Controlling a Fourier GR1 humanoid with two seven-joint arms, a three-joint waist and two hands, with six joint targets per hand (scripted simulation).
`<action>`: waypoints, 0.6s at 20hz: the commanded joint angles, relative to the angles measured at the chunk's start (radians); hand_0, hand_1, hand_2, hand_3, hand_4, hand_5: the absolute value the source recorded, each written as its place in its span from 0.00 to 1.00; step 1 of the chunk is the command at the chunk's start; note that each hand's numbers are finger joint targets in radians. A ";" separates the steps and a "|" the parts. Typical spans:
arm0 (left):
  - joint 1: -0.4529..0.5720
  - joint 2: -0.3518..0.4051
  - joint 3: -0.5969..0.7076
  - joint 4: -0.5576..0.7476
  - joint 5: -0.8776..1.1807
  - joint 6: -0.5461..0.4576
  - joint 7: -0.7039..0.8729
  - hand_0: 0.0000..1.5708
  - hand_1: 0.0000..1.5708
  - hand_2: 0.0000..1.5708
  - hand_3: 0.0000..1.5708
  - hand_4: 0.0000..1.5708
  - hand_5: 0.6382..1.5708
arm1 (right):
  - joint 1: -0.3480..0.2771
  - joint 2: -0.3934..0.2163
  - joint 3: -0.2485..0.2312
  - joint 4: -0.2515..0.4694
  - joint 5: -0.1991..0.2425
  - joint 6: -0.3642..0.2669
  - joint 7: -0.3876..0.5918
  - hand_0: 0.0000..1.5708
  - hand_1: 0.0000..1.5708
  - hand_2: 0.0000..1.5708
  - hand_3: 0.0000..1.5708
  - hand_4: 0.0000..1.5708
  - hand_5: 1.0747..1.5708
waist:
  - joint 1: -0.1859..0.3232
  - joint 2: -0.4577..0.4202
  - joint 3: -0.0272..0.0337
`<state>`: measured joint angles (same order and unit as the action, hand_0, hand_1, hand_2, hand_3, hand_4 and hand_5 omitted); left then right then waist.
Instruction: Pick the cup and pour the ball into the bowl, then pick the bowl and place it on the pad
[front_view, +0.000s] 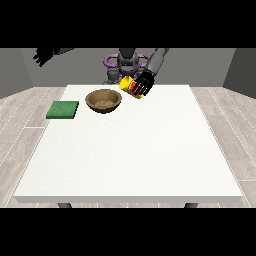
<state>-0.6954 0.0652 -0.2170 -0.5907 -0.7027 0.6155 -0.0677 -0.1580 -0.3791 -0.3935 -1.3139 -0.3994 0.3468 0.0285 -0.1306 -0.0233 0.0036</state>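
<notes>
White table (150, 150) — wooden bowl (104, 100), seemingly flat green pad (63, 109)

One white desk (150, 165) carries the things. There is one brown bowl (104, 100), one green pad (63, 109) and one yellow cup (128, 85) with red on it. Two black hands show: one hand at the view's right (142, 84) and one hand at the view's left (44, 55). No ball can be counted here.

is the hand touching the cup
Touching. In the front view, the fingers of the hand at the view's right are curled round the tilted yellow cup, held above the table beside the bowl.
</notes>
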 joint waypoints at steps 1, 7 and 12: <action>-0.096 -0.062 -0.120 0.057 -0.188 0.023 0.219 0.87 0.87 1.00 1.00 0.93 0.96 | -0.020 -0.030 -0.036 0.094 -0.015 0.026 -0.024 0.00 0.00 0.00 0.05 0.44 0.98 | 0.027 -0.011 -0.0004; -0.260 -0.064 -0.226 0.097 -0.341 -0.121 0.449 0.85 0.85 1.00 1.00 0.94 0.96 | -0.063 -0.041 -0.032 0.158 -0.014 0.058 -0.050 0.00 0.00 0.00 0.08 0.45 0.98 | 0.013 -0.005 -0.0017; -0.317 -0.065 -0.384 0.129 -0.501 -0.227 0.632 0.93 0.93 1.00 1.00 0.80 0.98 | -0.120 -0.045 -0.001 0.179 0.000 0.026 0.029 0.00 0.00 0.00 0.11 0.44 0.97 | -0.016 -0.060 -0.0017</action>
<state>-0.9441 0.0051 -0.5055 -0.4901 -1.0939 0.4721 0.4336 -0.2287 -0.4081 -0.4026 -1.1567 -0.3955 0.3833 0.0069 -0.1284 -0.0592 0.0023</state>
